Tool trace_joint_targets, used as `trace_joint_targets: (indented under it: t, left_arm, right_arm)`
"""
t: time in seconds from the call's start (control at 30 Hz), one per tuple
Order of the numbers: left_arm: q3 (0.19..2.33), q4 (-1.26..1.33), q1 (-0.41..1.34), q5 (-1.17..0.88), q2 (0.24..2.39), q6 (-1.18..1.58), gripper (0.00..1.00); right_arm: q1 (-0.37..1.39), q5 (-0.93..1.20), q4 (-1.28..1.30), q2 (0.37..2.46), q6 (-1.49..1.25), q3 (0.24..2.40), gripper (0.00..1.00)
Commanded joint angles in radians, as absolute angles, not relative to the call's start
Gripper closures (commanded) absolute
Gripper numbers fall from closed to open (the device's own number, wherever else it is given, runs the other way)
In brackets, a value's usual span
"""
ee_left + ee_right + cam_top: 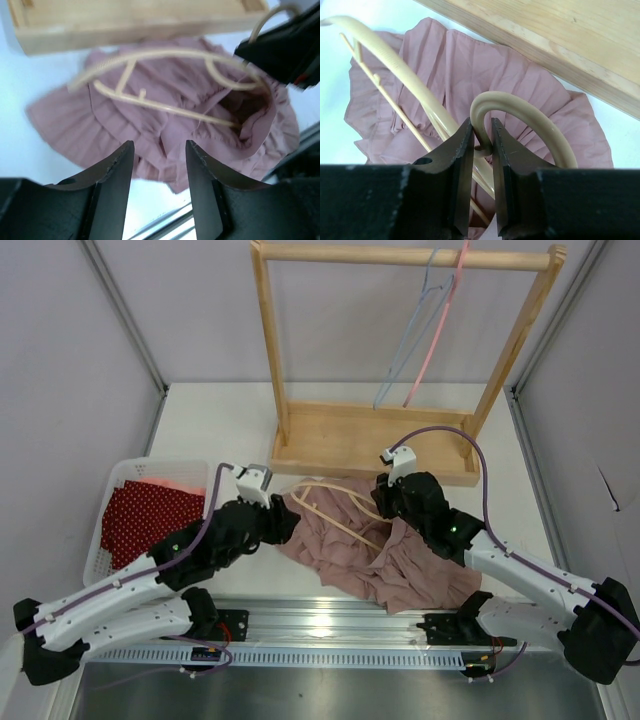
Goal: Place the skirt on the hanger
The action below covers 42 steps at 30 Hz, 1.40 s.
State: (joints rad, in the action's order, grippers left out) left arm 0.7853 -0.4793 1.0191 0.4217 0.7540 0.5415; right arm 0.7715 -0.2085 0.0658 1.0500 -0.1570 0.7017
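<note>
Item: skirt (400, 565), pink, crumpled on table (215, 425) just fwd of rack (370, 445); hanger (530, 112) held over it, one end inside. R gripper (482, 145) pinched on hanger hook. L gripper (159, 152) parted, empty, over fabric. Risk: narrow hook grip, so hanger may twist/slip if moved

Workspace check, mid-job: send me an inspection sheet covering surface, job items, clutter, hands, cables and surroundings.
Surface: white table, no spills seen.
Job's things: pink skirt lies crumpled before the wooden rack; cream hanger is held over it, one end inside.
Clutter: white basket at left, red dotted cloth inside.
Hands: right hand shut on the cream hanger's hook; left hand open over the skirt, empty.
Cables: purple cable loops above the right arm.
Surroundings: blue wire hanger and pink wire hanger on the rack's rod; grey walls.
</note>
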Motion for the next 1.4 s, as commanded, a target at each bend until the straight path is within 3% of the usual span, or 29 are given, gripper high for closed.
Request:
trace_joint_targets:
  t: [0.0, 0.2, 0.53, 1.37]
  left_arm:
    - [0.658, -0.407, 1.049, 0.325, 0.752, 0.633, 0.49]
    - [0.494, -0.154, 1.149, 0.339, 0.845, 0.660, 0.45]
    - [0.501, 0.106, 1.183, 0.437, 1.046, 0.499, 0.38]
    - [0.514, 0.258, 1.183, 0.537, 1.295, 0.399, 0.49]
  right_arm:
    - [0.776, -0.241, 0.046, 1.042, -0.178, 0.744, 1.00]
    - [0.773, -0.238, 0.057, 1.043, -0.183, 0.750, 1.00]
    - [0.773, -0.226, 0.075, 1.032, -0.187, 0.755, 1.00]
    - [0.746, -0.193, 0.098, 1.006, -0.178, 0.765, 1.00]
